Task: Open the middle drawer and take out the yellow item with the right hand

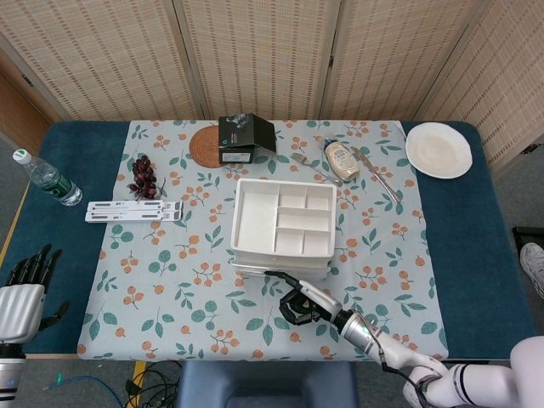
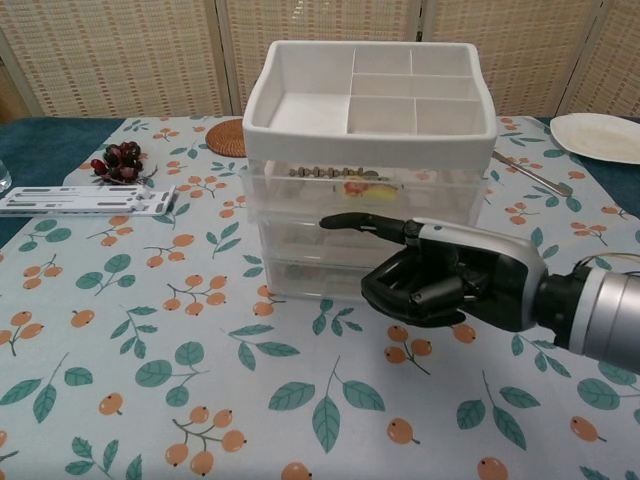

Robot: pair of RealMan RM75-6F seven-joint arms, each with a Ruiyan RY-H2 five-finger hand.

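your right hand sits just in front of the drawer unit, most fingers curled into the palm and gripping nothing, with one finger stretched out level against the clear front of the stack. from the chest view i can't tell whether that fingertip is hooked on a drawer lip or only resting against the plastic. your left hand hangs off the near left corner of the desk, fingers apart, holding nothing.

the yellow item lies behind the see-through drawer fronts, beside something orange, toward the middle of the unit. its exact shape is blurred by the plastic, and i can't say for certain which tier it rests in.

judging by looks, the whole unit is light plastic on a smooth patterned cloth, so it may slide or tip toward you if you pull hard; draw the drawer straight and slowly. the drawer front is likely thin, stiff and a bit slick, so take it by its upper lip near the centre instead of a corner, to keep it from jamming.

the yellow item seems small and light; it could roll or skid when pinched. come from above once the drawer is well out and close on its sides gently.
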